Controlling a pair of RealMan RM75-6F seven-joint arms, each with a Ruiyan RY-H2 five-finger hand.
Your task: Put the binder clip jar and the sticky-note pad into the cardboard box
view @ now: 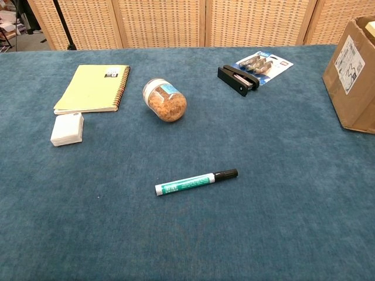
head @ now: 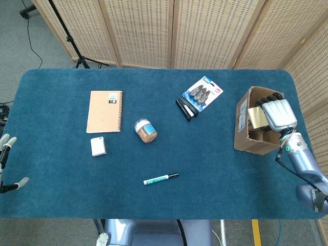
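Note:
In the head view, my right hand [head: 277, 113] reaches into the open top of the cardboard box [head: 242, 128] at the table's right end. It holds the yellow sticky-note pad [head: 254, 117] inside the box's opening. The chest view shows only the box's side [view: 350, 76] and a sliver of yellow at its rim. My hand hides what lies deeper in the box. A clear jar with orange-brown contents [head: 146, 131] lies on its side mid-table. My left hand [head: 4, 145] hangs off the table's left edge, fingers apart and holding nothing.
A spiral notebook [head: 105, 110] and a small white pad [head: 98, 146] lie at the left. A packet of clips [head: 202, 93] and a black stapler [head: 184, 109] sit behind centre. A green marker [head: 160, 178] lies near the front.

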